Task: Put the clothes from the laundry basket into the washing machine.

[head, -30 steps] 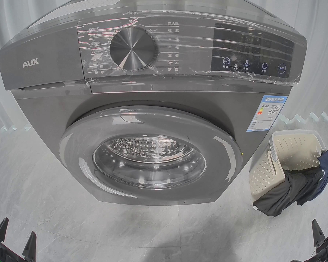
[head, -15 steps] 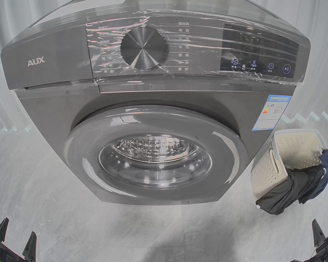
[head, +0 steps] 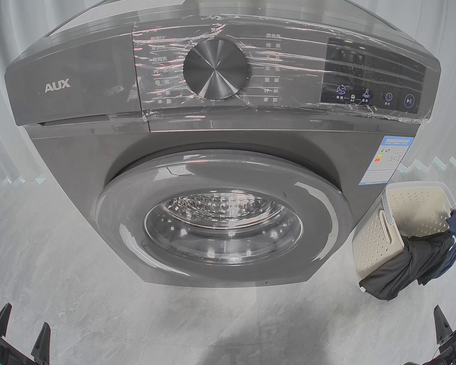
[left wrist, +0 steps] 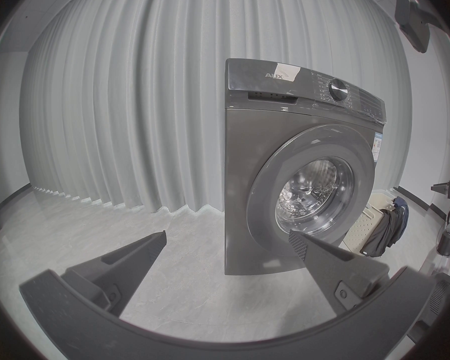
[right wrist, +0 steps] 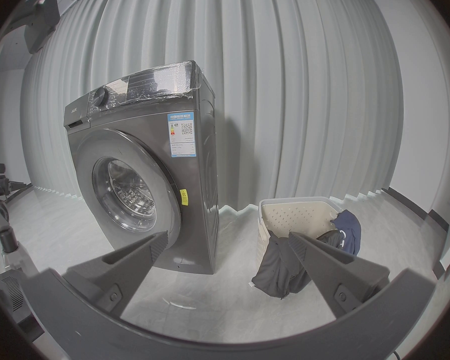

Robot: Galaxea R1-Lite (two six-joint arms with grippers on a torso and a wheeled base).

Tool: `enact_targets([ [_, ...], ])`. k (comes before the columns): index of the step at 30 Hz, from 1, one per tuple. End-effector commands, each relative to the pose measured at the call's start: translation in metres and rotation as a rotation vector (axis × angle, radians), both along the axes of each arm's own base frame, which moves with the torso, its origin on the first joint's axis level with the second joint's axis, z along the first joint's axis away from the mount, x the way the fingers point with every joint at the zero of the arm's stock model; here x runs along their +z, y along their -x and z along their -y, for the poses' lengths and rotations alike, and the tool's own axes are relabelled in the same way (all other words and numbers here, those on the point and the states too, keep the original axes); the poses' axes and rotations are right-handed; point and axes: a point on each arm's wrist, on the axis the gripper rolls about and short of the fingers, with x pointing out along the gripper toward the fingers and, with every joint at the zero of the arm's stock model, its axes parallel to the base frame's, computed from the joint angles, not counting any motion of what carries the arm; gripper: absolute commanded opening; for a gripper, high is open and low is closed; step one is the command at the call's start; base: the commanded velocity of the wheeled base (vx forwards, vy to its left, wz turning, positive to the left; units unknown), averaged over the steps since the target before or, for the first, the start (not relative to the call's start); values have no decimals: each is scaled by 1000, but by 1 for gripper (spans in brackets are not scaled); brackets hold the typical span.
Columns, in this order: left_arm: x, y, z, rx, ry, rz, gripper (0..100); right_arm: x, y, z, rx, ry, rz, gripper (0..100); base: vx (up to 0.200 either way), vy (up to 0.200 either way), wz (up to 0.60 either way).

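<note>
Clothes [head: 413,267], soft, light and floppy, hanging over the edge of the laundry basket [head: 377,231] on the floor [head: 137,300] beside the washing machine [head: 223,143], likely best pinched at a thick fold, with left end effector [head: 24,318] and right end effector [head: 452,304] both apart and empty.

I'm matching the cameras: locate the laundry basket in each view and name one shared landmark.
Head view: laundry basket on the floor right of the washing machine, clothes over its rim.
Left wrist view: small, past the machine's far front corner.
Right wrist view: beside the machine's side panel.
Shared landmark: the blue label on the machine's front.
</note>
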Motion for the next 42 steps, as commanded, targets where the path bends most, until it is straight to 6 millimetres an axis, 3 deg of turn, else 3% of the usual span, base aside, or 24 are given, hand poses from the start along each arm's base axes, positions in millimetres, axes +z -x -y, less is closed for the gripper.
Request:
enact_targets([
  [1, -5, 0, 0, 2, -3, 2, 100, -5, 0, 0, 2, -1, 1, 100, 0, 0, 0],
  [17, -5, 0, 0, -1, 6, 2, 100, -4, 0, 0, 1, -1, 5, 100, 0, 0, 0],
  [18, -5, 0, 0, -1, 5, 2, 100, 1, 1, 0, 5, -5, 39, 100, 0, 0, 0],
  [21, -5, 0, 0, -1, 3, 2, 100, 42, 13, 0, 41, -49, 221, 100, 0, 0, 0],
  [23, -5, 0, 0, -3, 3, 2, 100, 64, 12, -1, 60, -50, 218, 100, 0, 0, 0],
  [26, -5, 0, 0, -1, 5, 2, 100, 68, -1, -3, 125, -21, 133, 100, 0, 0, 0],
  [28, -5, 0, 0, -1, 3, 3, 100, 68, -22, -4, 198, 22, 22, 100, 0, 0, 0],
  [31, -5, 0, 0, -1, 5, 2, 100, 76, -43, -5, 231, 51, -15, 100, 0, 0, 0],
  [34, -5, 0, 0, -3, 3, 2, 100, 85, -76, -10, 342, 47, -71, 100, 0, 0, 0],
  [42, -5, 0, 0, -3, 3, 2, 100, 84, -127, -43, 570, -105, -253, 100, 0, 0, 0],
])
